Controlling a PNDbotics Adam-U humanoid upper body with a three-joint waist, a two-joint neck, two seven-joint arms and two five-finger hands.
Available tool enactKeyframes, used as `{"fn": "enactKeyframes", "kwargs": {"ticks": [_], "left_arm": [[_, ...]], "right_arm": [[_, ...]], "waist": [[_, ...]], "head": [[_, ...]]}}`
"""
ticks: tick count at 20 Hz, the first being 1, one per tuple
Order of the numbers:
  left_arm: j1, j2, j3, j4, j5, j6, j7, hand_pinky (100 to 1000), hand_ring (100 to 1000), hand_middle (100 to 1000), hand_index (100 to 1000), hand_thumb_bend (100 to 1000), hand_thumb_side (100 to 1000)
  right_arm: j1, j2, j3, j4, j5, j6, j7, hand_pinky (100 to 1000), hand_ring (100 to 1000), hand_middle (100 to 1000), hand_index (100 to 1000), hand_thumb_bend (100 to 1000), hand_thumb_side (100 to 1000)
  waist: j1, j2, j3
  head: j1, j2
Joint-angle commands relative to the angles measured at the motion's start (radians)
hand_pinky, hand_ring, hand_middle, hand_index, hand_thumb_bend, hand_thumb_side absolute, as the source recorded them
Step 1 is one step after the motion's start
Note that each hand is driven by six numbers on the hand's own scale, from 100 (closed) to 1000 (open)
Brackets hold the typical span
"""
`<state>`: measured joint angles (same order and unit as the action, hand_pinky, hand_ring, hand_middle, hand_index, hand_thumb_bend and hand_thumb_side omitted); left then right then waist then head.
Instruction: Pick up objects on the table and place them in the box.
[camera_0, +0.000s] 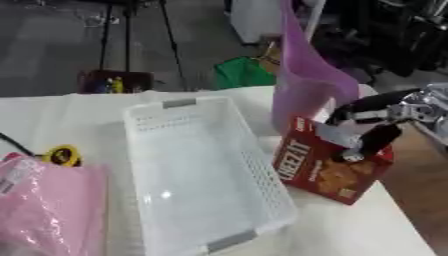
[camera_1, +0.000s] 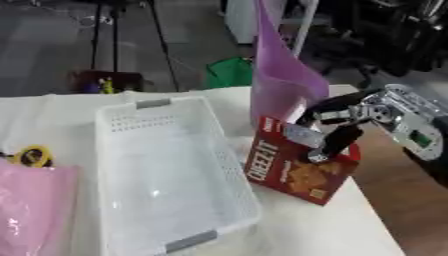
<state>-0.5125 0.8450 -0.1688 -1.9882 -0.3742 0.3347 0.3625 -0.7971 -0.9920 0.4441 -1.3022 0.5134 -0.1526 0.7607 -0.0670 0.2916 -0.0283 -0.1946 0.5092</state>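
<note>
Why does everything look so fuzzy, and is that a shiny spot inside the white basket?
Both eye views are soft all over; in the right eye view the letters on the red cracker box smear, and the right hand on it blurs. In the left eye view a pale glare spot sits on the white basket floor.

Room beyond the white tabletop (camera_0: 367, 225): grey floor (camera_0: 52, 45); black tripod legs (camera_0: 127, 35) at upper left; a dark red box (camera_0: 114, 81) and a green bag (camera_0: 241, 72) on the floor by the far edge; dark equipment (camera_1: 385, 35) at upper right.
</note>
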Motion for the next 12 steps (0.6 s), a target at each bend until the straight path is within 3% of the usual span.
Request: {"fn": "enactKeyframes", "kwargs": {"ticks": [1, 8, 9, 12], "left_arm": [[-0.013, 0.020, 0.006, -0.012, 0.006, -0.002, 0.004, 829, 870, 891, 954, 100, 977], [-0.015, 0.022, 0.005, -0.012, 0.007, -0.001, 0.005, 827, 870, 891, 954, 100, 977], [-0.015, 0.022, 0.004, -0.012, 0.007, -0.001, 0.004, 826, 870, 891, 954, 100, 977], [-0.016, 0.021, 0.005, -0.012, 0.006, -0.001, 0.003, 825, 871, 891, 954, 100, 977]], "right_arm": [[-0.021, -0.013, -0.006, 0.020, 0.004, -0.007, 0.013, 953, 1000, 894, 945, 419, 671], [-0.029, -0.002, -0.001, 0.024, -0.002, -0.016, 0.032, 941, 1000, 837, 911, 377, 636], [-0.029, -0.002, -0.001, 0.023, -0.002, -0.015, 0.032, 927, 1000, 782, 872, 342, 608], [-0.030, -0.005, -0.006, 0.017, 0.001, -0.005, 0.012, 918, 987, 742, 844, 304, 585]], "waist": [[0.002, -0.014, 0.001], [0.001, -0.012, 0.000], [0.001, -0.012, 0.000], [0.001, -0.015, -0.001]], "head": [[-0.003, -0.006], [-0.002, -0.004], [-0.002, -0.004], [0.000, -0.005]]}}
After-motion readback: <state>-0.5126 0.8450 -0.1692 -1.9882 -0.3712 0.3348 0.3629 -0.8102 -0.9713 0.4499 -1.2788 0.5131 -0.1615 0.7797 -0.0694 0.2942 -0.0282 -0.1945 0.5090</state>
